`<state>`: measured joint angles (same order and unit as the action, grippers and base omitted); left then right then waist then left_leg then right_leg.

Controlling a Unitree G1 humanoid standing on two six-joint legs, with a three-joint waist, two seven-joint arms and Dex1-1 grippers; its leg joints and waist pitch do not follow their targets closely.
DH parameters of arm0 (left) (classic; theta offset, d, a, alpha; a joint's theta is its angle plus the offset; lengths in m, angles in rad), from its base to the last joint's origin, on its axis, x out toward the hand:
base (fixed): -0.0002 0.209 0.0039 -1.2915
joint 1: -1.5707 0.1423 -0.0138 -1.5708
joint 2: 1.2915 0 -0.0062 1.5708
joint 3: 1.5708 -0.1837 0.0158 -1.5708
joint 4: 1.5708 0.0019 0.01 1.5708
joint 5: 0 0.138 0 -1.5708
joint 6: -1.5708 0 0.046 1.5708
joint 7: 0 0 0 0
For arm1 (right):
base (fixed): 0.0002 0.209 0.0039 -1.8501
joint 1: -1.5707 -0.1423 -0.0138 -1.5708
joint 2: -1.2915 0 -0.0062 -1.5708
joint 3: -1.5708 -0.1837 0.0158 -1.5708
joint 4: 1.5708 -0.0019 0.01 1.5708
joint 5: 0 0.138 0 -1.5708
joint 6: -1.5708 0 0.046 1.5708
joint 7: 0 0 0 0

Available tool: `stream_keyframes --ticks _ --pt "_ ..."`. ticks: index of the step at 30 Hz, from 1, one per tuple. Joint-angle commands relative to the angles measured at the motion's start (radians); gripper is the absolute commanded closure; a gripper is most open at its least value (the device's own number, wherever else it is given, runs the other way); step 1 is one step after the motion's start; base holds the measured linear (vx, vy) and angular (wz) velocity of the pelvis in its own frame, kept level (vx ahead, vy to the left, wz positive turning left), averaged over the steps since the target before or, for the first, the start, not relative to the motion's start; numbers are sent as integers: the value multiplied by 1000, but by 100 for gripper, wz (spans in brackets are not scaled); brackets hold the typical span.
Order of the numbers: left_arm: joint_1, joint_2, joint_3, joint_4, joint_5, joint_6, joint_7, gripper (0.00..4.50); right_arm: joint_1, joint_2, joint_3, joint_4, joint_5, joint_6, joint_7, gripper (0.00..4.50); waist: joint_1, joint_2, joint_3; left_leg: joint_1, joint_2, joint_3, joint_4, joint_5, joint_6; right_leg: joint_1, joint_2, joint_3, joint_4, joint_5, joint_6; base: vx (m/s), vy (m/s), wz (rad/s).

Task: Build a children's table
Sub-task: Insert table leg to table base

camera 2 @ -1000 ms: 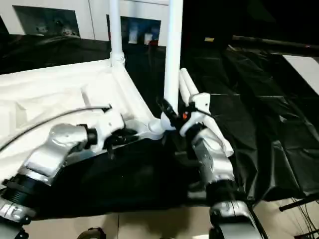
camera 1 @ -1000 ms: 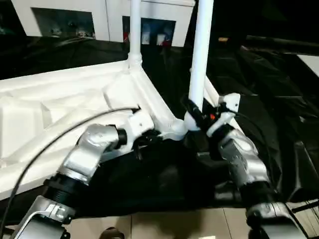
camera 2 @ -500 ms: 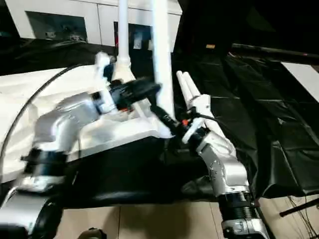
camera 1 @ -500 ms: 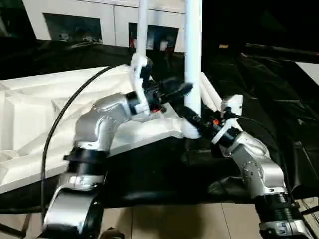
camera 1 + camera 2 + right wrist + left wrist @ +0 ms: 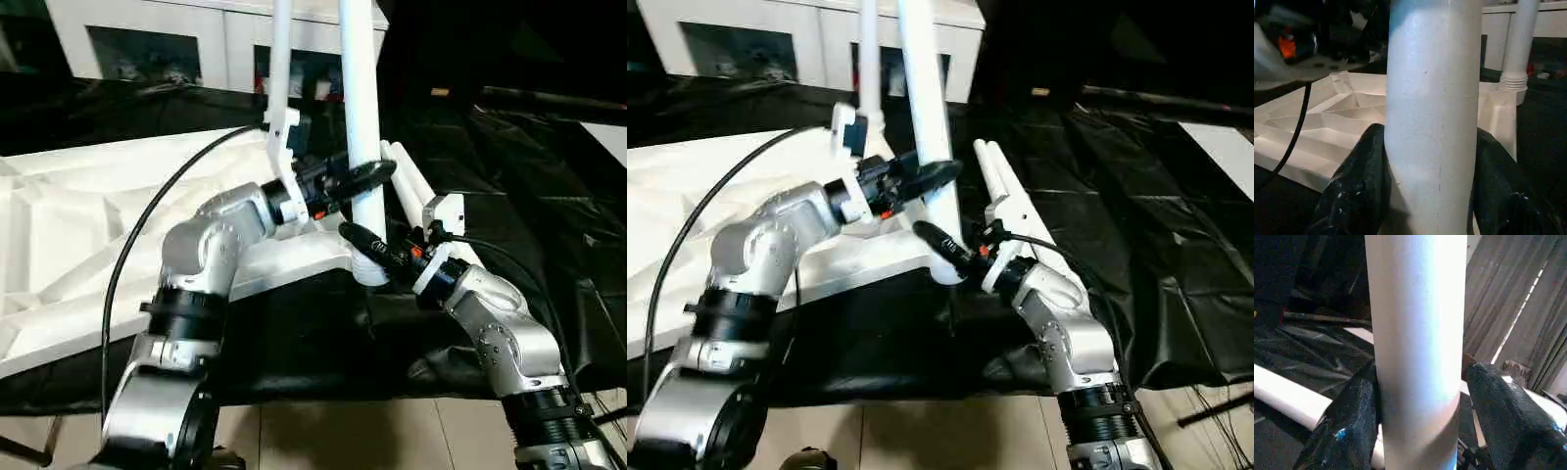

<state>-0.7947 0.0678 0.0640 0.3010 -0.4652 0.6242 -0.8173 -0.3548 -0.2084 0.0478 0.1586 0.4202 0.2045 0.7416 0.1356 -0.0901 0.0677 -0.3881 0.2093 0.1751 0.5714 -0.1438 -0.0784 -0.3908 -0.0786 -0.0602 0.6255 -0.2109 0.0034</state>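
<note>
The white tabletop (image 5: 78, 215) lies underside up, ribs showing, on black sheeting. Two white legs are upright: a far leg (image 5: 280, 59) in a corner socket and a near leg (image 5: 359, 98) with its lower end free. My left gripper (image 5: 367, 176) straddles the near leg partway up. It is open: one finger (image 5: 1352, 416) lies against the tube and the other finger (image 5: 1503, 421) stands off it. Lower down, just above the free end, my right gripper (image 5: 364, 245) is shut on the same leg, both fingers (image 5: 1356, 191) pressed to its sides.
Two loose white legs (image 5: 411, 191) lie side by side on the black sheet (image 5: 509, 176) right of the tabletop. A white glass-door cabinet (image 5: 196, 39) stands behind. A black cable (image 5: 147, 225) arcs from my left forearm over the tabletop. Pale floor shows along the near edge.
My left arm has lifted from the tabletop's near edge up to the near leg, and its jaws have opened around it. My right gripper keeps its hold low on that leg.
</note>
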Motion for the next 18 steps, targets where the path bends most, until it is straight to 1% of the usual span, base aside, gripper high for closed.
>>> stream_keyframes --ticks 1,3,4,5,6,8,9,11,12,13,14,15,16,17,18 --pt "-29 -12 -4 -9 -18 26 21 182 -1 -12 -3 -8 -11 12 1 265 5 7 -74 26 21 1 -53 -154 20 51 -59 40 -64 -17 -210 0 0 0" --pt "-42 -12 13 7 -13 37 61 189 -1 -16 -4 -9 -8 16 3 265 7 5 -76 26 21 0 -53 -154 12 52 -58 39 -62 -8 -208 0 0 0" --pt "-45 -11 19 14 -7 32 77 201 0 -17 -5 -10 -7 16 4 265 9 6 -76 26 21 -1 -53 -154 11 51 -57 39 -62 -4 -206 0 0 0" --pt "-46 -11 20 15 -5 31 81 201 0 -17 -5 -10 -6 16 4 265 9 6 -76 26 20 -1 -53 -154 11 51 -57 39 -62 -2 -205 0 0 0" --pt "-55 -10 26 20 -5 32 98 228 0 -22 -7 -9 -5 17 8 265 11 3 -77 25 20 -1 -52 -148 12 52 -58 39 -61 5 -205 0 0 0" --pt "-66 -9 31 23 -6 47 115 234 0 -26 -9 -7 -4 16 13 265 13 4 -77 24 20 -1 -51 -140 12 53 -58 38 -59 14 -205 0 0 0" --pt "-75 -9 34 24 -2 54 131 239 -1 -29 -11 -8 -4 17 17 265 13 2 -78 24 18 -1 -49 -132 14 53 -57 38 -58 23 -206 0 0 0" --pt "-86 -5 31 27 8 63 150 256 -4 -33 -14 -7 -6 16 17 265 15 3 -77 24 17 -1 -49 -128 17 53 -57 38 -58 26 -207 0 0 0" --pt "-90 -4 30 29 12 65 156 259 -5 -34 -15 -6 -7 16 18 265 15 2 -78 23 17 0 -48 -126 18 55 -57 38 -58 25 -206 0 0 0" --pt "-104 -1 21 34 37 55 181 261 -10 -41 -24 -13 28 49 46 230 15 2 -78 22 17 -1 -49 -127 20 55 -58 38 -59 23 -205 0 0 0" --pt "-107 0 18 36 43 53 186 261 -12 -43 -26 -14 35 56 52 230 16 1 -79 23 17 -1 -47 -123 24 56 -57 38 -58 26 -204 0 0 0" --pt "-116 6 7 38 57 47 194 262 -17 -51 -33 -18 51 78 63 209 15 0 -79 21 17 -1 -47 -119 27 57 -57 38 -58 31 -205 0 0 0" --pt "-116 6 7 38 57 47 194 263 -17 -51 -33 -18 51 78 63 192 16 0 -79 21 17 -2 -47 -117 28 57 -57 37 -58 29 -205 0 0 0" --pt "-125 9 -2 40 68 43 204 263 -23 -60 -45 -22 76 111 75 192 16 0 -79 22 17 -1 -46 -116 30 57 -57 37 -57 32 -206 0 0 0" --pt "-136 15 -19 36 83 45 211 264 -35 -88 -60 -28 114 186 90 186 14 0 -78 23 17 -3 -47 -119 34 58 -55 36 -58 29 -203 0 0 0"
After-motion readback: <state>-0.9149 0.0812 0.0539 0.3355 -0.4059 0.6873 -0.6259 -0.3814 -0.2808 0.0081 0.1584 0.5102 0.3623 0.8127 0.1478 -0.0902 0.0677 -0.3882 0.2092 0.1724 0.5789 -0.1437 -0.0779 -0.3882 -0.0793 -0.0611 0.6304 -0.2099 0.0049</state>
